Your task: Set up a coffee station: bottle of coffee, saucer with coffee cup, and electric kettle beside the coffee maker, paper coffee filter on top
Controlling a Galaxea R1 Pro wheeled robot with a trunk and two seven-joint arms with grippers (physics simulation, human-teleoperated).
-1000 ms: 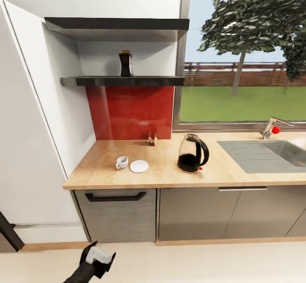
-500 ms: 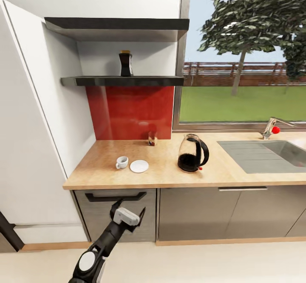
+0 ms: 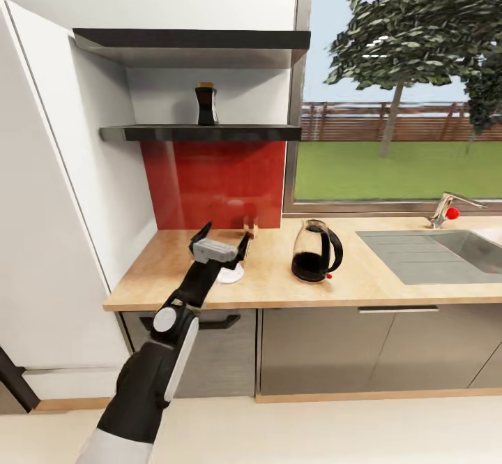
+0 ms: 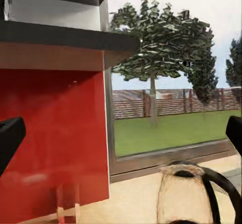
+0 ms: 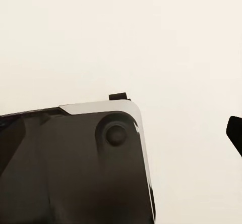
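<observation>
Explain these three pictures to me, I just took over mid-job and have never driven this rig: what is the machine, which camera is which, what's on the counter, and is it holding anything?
It is a simulated wheeled robot with two arms. The head view looks down from its head at the kitchen countertop. Its left gripper reaches over the counter, jaws open, holding nothing, in front of the saucer. The electric kettle stands to the right, and a small clear glass stands by the red backsplash. A dark bottle sits on the shelf above.

The left wrist view looks along that gripper's fingers, toward the kettle and window. The right wrist view faces a pale floor and a dark part of the robot; I cannot tell that gripper's state.
</observation>
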